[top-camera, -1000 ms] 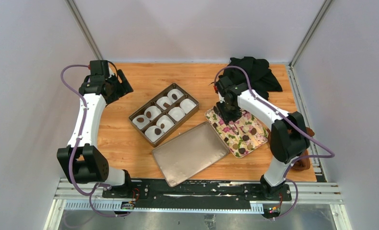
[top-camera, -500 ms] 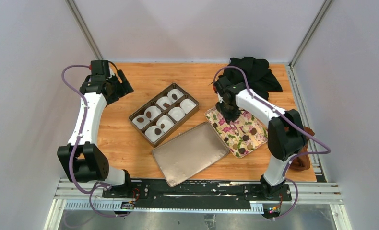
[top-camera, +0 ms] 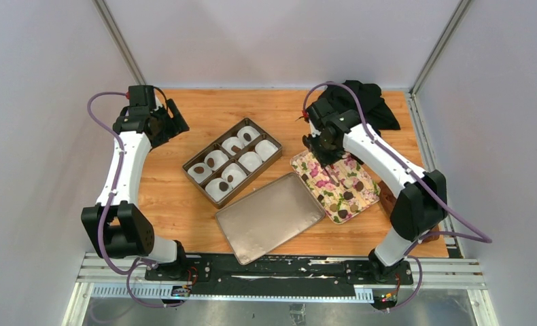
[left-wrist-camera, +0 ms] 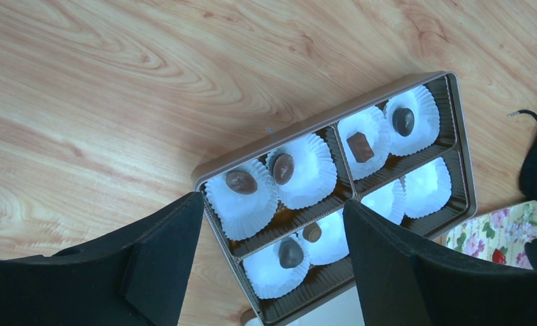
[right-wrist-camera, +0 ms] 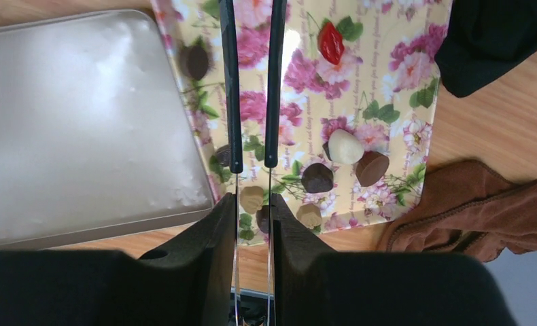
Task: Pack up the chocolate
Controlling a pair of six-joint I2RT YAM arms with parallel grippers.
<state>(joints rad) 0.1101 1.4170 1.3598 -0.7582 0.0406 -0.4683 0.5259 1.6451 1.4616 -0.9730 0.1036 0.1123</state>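
While its narrow right gripper (right-wrist-camera: 252, 163), holding tongs, hangs mid-frame over the floral tray (right-wrist-camera: 388, 102), picking a chocolate (right-wrist-camera: 317, 178) comes next, needing descent; left gripper (left-wrist-camera: 272, 224) gapes wide.

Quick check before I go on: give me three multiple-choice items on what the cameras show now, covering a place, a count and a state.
1. Where is the flowered tray?
A. To the right of the box, under the right hand
B. At the table's left edge
C. On top of the box

2. How many paper cups in the box have no chocolate?
A. None
B. Two
C. Five

3. What state is the left hand in?
A. Shut on a chocolate
B. Shut on a paper cup
C. Open and empty

Answers:
1. A. The flowered tray lies right of the box, with the right hand above it.
2. B. Two paper cups at one end of the box are bare, and six hold a chocolate.
3. C. The left hand has its fingers wide apart with nothing between them.
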